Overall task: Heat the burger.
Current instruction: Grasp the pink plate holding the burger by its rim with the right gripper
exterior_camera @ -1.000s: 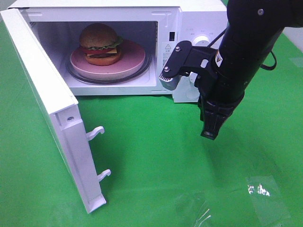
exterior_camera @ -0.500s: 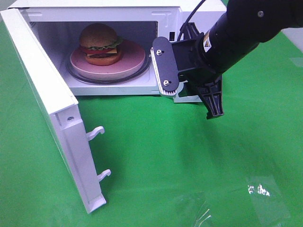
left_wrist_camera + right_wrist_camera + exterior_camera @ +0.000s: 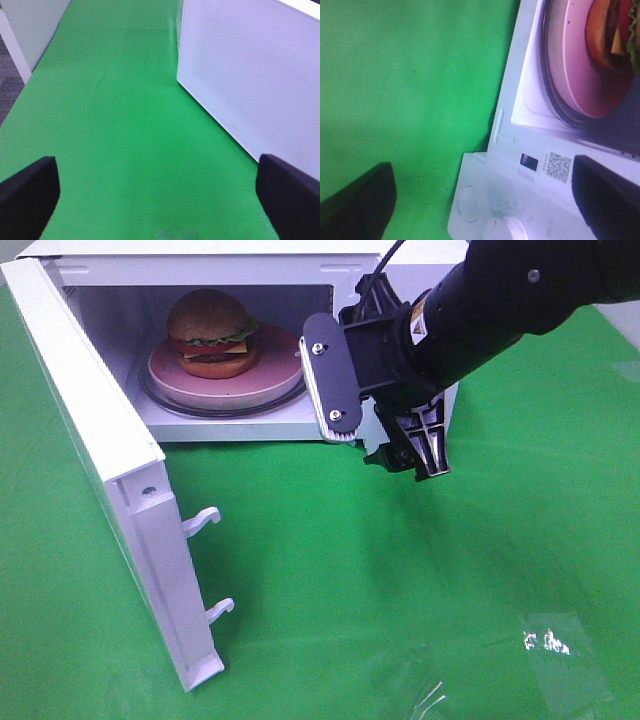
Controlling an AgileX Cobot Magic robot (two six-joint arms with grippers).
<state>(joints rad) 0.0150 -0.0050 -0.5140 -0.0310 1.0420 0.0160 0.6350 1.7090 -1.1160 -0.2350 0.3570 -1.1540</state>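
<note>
"Pincer state, both sides?"

"On my right wrist feed the right pincer (image 3: 482, 197) has its fingers wide apart with nothing between them. It hangs just in front of the control side of the microwave (image 3: 250, 430). The left pincer (image 3: 159, 195) is spread too and empty, high over the green table (image 3: 115, 125). It is beside a white dotted panel (image 3: 240, 75) that I take for the outer face of the door."

"And the door itself?"

"The door (image 3: 120, 490) stands swung wide, nearest my high camera. Beyond it, the burger (image 3: 210, 335) sits on the pink plate (image 3: 285, 360), which rests on the glass turntable (image 3: 175, 405) inside the cavity."

"If you had to shift the burger?"

"I'd judge it light, soft and loosely stacked. The glossy bun would slip, and a pinch would squash it or slide the layers apart. I would take the plate by its rim, since that is stiff, and leave the burger alone. To my eye it is placed well enough, so what's left is closing the door and turning the dial (image 3: 500, 230)."

"Any writing?"

"A QR sticker (image 3: 555, 167) and a small dark label (image 3: 528, 160) sit beside the cavity opening, but there's no wording I can read. The markings round the dial are too blurred to make out."
</note>
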